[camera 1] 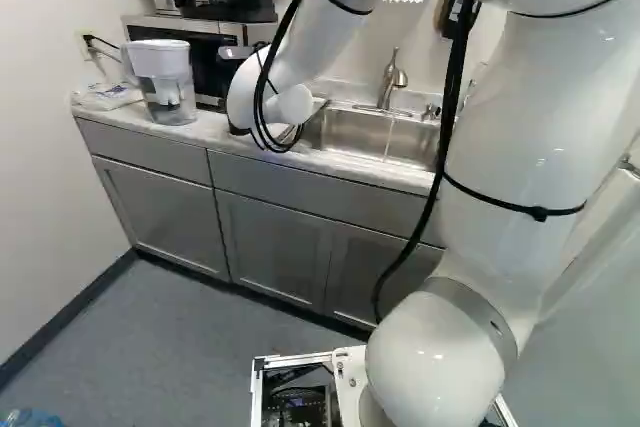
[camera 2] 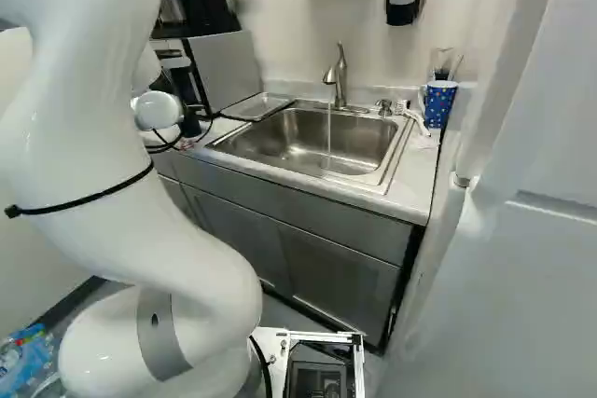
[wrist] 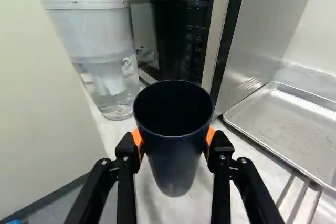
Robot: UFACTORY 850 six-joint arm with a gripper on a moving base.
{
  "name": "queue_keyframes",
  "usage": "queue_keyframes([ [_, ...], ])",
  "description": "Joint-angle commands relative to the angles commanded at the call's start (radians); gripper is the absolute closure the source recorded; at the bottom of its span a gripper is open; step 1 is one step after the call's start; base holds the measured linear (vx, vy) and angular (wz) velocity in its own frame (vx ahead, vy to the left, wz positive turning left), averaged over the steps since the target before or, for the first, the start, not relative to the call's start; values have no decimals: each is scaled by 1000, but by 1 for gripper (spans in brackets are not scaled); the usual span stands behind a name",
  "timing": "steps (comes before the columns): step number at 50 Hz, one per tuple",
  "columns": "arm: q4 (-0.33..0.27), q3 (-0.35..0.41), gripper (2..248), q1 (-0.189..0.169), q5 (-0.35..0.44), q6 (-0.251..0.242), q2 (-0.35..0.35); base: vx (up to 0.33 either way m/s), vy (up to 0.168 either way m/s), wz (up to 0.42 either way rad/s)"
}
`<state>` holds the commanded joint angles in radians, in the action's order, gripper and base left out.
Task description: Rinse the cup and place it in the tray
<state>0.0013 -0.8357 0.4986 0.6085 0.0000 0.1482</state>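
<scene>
Wrist view: the end effector (wrist: 174, 137) is squeezing the dark cup (wrist: 175, 163) inside its grip, probably light, hard, slippery, needing middle holding.

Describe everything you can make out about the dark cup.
The cup is very dark, near black, plain and smooth, perhaps plastic. It is round, narrows toward its base, and has an open top with a thin rim; no handle or lid shows. It looks roughly upright above the counter, beside the metal tray rather than in it. The gripper's orange pads press it from two sides. Whether its base touches the counter, I cannot tell.
</scene>
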Motion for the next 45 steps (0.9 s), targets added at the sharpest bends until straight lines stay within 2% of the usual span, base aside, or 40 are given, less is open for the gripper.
queue_keyframes([
  [1,0,0,125,0,0,0,0,0,0,0],
  [23,0,-1,125,-4,0,0,-25,0,0,0],
  [45,0,36,125,-56,-44,0,-106,0,0,0],
])
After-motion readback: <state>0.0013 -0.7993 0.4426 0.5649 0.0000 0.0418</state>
